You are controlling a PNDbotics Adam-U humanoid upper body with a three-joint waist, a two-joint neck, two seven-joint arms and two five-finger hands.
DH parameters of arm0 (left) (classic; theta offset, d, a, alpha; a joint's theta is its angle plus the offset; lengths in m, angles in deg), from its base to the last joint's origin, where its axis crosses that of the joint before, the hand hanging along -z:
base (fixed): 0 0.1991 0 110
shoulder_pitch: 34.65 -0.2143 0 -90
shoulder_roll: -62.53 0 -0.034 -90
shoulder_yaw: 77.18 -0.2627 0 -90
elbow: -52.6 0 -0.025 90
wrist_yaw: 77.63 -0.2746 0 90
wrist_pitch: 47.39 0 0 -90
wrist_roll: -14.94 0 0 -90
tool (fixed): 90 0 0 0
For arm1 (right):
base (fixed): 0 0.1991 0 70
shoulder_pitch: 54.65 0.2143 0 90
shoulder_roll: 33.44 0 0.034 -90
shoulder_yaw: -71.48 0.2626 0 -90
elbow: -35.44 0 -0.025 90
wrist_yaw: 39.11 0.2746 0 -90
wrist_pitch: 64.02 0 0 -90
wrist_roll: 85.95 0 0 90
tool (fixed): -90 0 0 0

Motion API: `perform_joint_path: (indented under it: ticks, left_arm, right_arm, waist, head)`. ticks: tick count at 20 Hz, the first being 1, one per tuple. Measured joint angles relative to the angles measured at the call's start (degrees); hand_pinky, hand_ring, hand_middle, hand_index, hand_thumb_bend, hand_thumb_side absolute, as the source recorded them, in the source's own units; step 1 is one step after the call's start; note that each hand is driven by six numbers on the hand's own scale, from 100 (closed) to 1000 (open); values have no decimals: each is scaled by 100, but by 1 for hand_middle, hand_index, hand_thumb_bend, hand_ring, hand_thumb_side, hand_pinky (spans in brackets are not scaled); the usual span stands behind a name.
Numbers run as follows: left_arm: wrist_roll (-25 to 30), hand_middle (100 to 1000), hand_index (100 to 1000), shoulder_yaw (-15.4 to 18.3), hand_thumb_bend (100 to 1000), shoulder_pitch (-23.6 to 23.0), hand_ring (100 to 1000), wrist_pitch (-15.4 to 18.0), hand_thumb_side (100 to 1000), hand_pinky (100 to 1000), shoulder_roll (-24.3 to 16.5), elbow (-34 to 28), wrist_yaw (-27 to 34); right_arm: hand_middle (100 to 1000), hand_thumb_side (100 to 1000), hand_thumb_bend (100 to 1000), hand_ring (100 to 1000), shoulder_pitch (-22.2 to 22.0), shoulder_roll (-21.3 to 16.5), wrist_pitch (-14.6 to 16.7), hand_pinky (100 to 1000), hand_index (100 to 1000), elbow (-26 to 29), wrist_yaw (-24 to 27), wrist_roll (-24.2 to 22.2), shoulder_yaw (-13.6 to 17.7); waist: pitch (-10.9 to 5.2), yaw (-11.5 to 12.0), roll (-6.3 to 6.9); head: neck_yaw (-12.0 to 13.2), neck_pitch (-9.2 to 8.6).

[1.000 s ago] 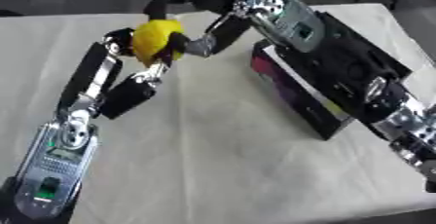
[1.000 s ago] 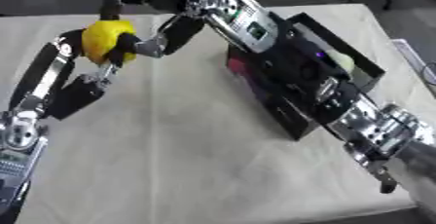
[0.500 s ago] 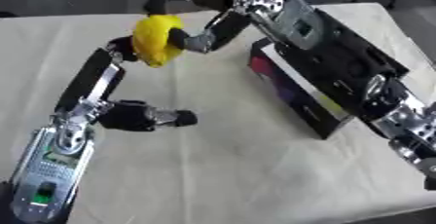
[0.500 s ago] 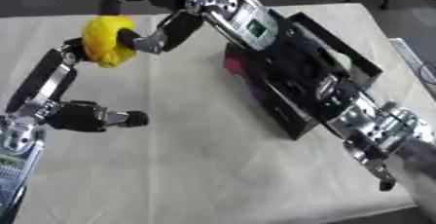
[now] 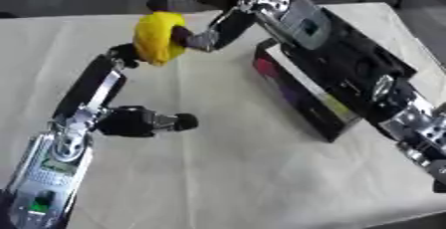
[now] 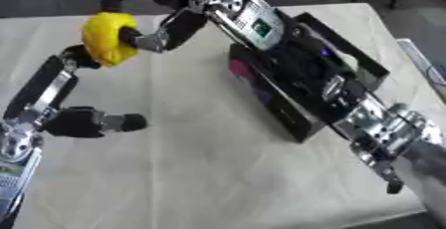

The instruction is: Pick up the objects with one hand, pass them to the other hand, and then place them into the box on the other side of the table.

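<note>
Yellow object (image 5: 158,37): it is hanging above the far part of the table, left of the box; I cannot make out what it is beyond a rounded yellow lump.
Right hand (image 5: 198,38): I am reaching it in from the upper right, and its fingers are curling into the object's right side, grasping it.
Left hand (image 5: 125,54): it is sitting just under the object's lower left edge; I cannot tell how its fingers are set or whether it is touching.
Left arm (image 5: 87,91): it is rising from the lower left corner, with a black joint sticking out sideways over the cloth.
Box (image 5: 299,92): black, open-topped, with a purple side, it is standing on the right half of the table under my right arm.
Table (image 5: 218,173): a pale cloth is covering it.
Views: the right eye is showing more of the right forearm and the table's right edge; the left eye is showing more of the left arm's base.
</note>
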Motion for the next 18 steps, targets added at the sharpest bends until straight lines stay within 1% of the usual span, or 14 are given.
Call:
perform_joint_path:
  ticks: [1,2,5,9,13,16,18]
  left_arm:
    - [-41,663,783,12,1000,-12,786,-51,651,792,0,2,4]
    - [-83,663,783,27,1000,-33,786,-100,656,792,-3,13,17]
    - [-179,662,783,37,1000,-63,785,-203,664,793,-51,41,68]
    - [-222,660,781,66,1000,-100,783,-265,672,793,-104,65,130]
    - [-230,662,779,103,1000,-114,784,-297,679,794,-161,58,179]
    - [-230,663,780,143,1000,-114,784,-316,685,795,-220,15,214]
    - [-228,664,780,176,1000,-114,785,-342,687,795,-257,-14,233]
  right_arm:
    - [471,166,100,687,-1,-35,-10,872,656,10,37,13,19]
    - [471,100,100,687,-8,-70,-27,873,657,17,75,30,35]
    - [473,100,100,690,-71,-213,-106,876,659,112,250,103,112]
    - [478,100,100,682,-227,-557,-272,880,663,244,561,214,294]
    - [495,116,100,687,-618,-1070,-374,893,686,378,789,324,542]
    - [505,134,100,694,-1031,-1454,-411,901,701,449,829,329,717]
    - [507,138,100,696,-1282,-1663,-439,904,705,475,841,314,832]
  waist:
    - [0,-12,0]
    - [0,-30,0]
    - [0,-65,0]
    - [-1,-104,0]
    - [-1,-127,0]
    - [-1,-130,11]
    - [-1,-139,47]
  head:
    - [8,0]
    - [14,0]
    - [35,0]
    - [29,0]
    - [-26,0]
    - [-100,0]
    - [-161,0]
